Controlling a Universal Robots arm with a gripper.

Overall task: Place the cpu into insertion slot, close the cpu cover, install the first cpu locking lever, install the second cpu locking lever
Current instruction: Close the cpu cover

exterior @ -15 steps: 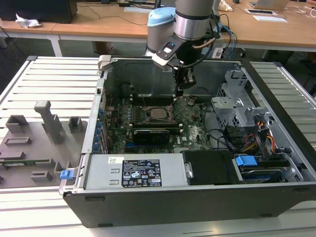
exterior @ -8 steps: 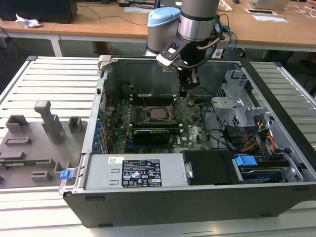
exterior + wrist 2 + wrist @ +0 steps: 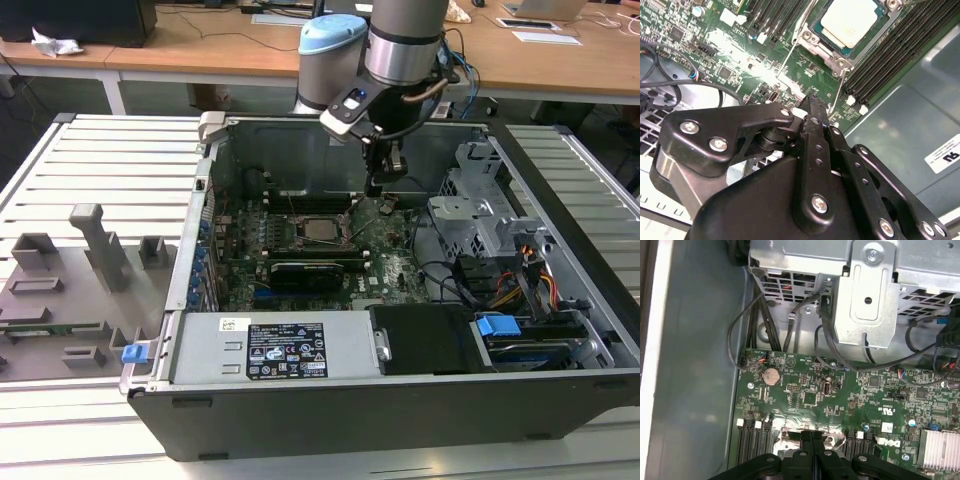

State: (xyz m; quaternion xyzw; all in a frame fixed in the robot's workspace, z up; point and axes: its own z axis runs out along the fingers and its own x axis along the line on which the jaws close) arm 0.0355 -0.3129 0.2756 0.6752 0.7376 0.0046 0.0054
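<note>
The cpu lies flat in the insertion slot, its pale metal top facing up. The silver cpu cover lies down around it as a frame. Two thin wire locking levers run along the socket; one lever ends right beside my fingertips, the other lever slants off the socket's opposite side. My gripper is shut, its black fingers pressed together just above the green board at the socket's corner. In the exterior view the gripper hangs at the socket's right; in the first wrist view the gripper is shut.
A silver drive cage with black cables stands close on the exterior view's right. Black memory slots flank the socket. The power supply fills the case's front. Grey fixtures sit on the slatted table at the left.
</note>
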